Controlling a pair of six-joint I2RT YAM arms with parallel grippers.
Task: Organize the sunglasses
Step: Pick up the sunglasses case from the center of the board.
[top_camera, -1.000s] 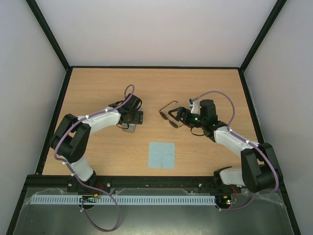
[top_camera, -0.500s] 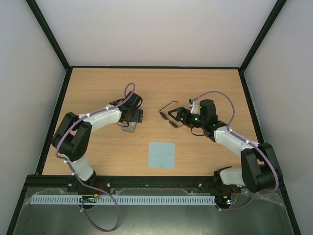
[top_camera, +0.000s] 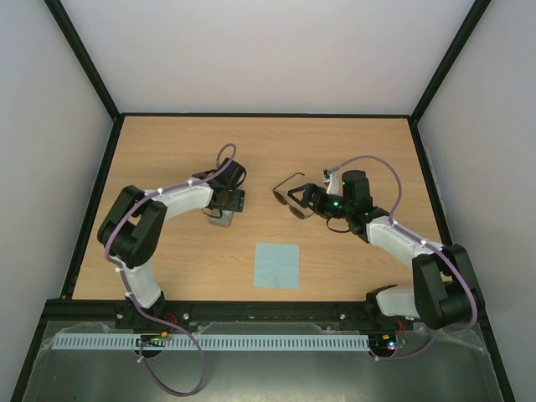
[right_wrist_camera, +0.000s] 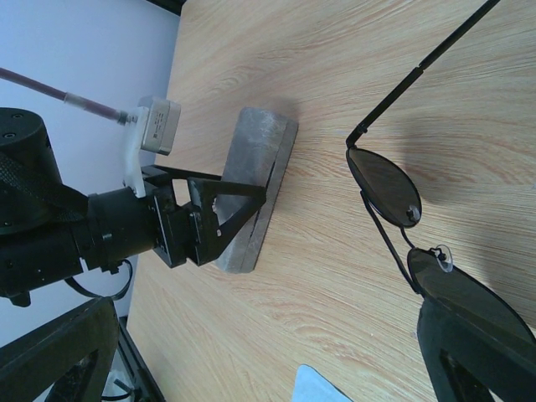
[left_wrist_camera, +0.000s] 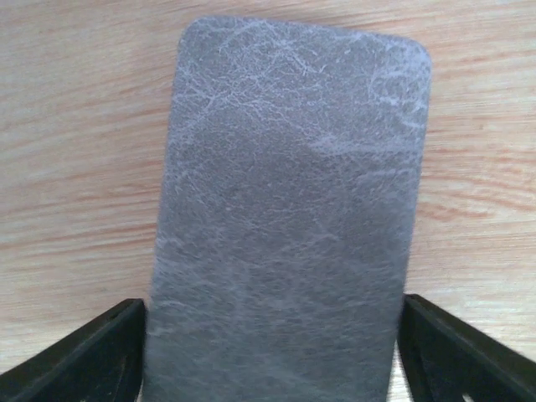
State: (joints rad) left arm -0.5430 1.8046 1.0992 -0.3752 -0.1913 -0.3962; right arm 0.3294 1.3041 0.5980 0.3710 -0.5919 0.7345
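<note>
I'm at the setting-up step: nothing is packed yet. The sunglasses [right_wrist_camera: 385, 188] sit on the desk [top_camera: 352, 151] around its middle, temple arms unfolded, between the two arms and apart from the case [left_wrist_camera: 285, 209].

The left tool [top_camera: 224, 208] straddles one end of the grey case. In its wrist view both fingers sit tight against the long sides, so I read it as clamped on the case, though that view crops the contact and I can't be certain. The case looks closed.

The right tool [top_camera: 310, 198] is spread wide with nothing gripped between its fingers. One finger [right_wrist_camera: 477, 360] overlaps the nearer lens, and I can't tell whether it touches.

Next, I judge, the right tool has to close on the frame near the bridge or hinge rather than on a lens. The case must be opened before the glasses go in, and the arms will likely need folding. The blue cloth [top_camera: 276, 265] lies near the front edge, untouched.
</note>
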